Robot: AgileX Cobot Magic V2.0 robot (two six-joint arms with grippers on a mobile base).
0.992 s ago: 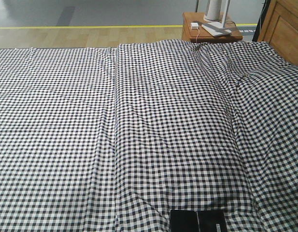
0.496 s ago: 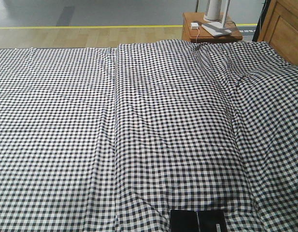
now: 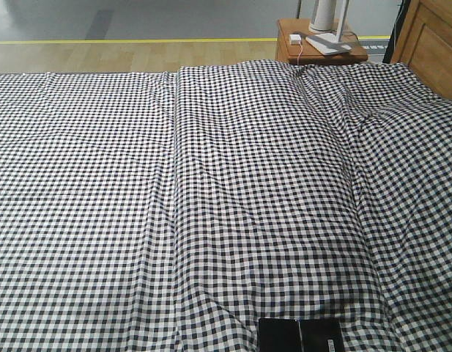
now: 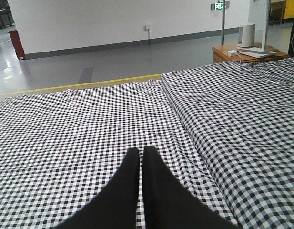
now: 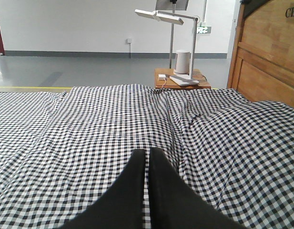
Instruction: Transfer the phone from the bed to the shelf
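Observation:
The phone [image 3: 300,335] is a flat black slab with a seam across its middle. It lies on the bed [image 3: 211,183], on the black-and-white checked sheet, at the bottom edge of the front view, partly cut off by the frame. My left gripper [image 4: 140,150] hovers over the checked sheet, shut with nothing between its fingers. My right gripper [image 5: 147,151] is also shut and empty above the sheet. The phone shows in neither wrist view, and neither gripper shows in the front view. The shelf is the reddish-brown bedside table beyond the bed.
A reddish-brown bedside table [image 3: 319,44] with a white lamp base and a charger stands beyond the bed's far right corner. The wooden headboard [image 3: 431,44] rises at the right. Grey floor with a yellow line [image 3: 138,40] lies past the bed.

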